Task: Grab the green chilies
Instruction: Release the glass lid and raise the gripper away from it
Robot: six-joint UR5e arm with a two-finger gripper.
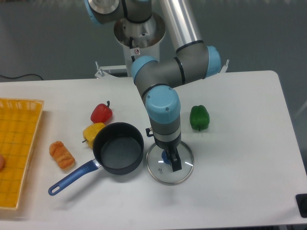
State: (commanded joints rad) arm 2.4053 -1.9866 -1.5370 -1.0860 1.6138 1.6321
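Observation:
The green chilies point(199, 118) are one glossy green, lobed pepper standing on the white table, right of the arm's wrist. My gripper point(171, 160) points straight down over a round glass lid point(158, 173), about a hand's width to the front left of the green chilies and apart from them. A dark finger point(175, 163) shows beside the lid's blue knob point(165, 155). The wrist hides the other finger, so the width of the jaws does not show.
A black saucepan point(118, 148) with a blue handle point(72, 178) sits left of the lid. A red pepper point(101, 113) and a yellow pepper point(92, 132) lie beyond it, a bread roll point(62, 155) further left, and a yellow basket point(19, 143) at the left edge.

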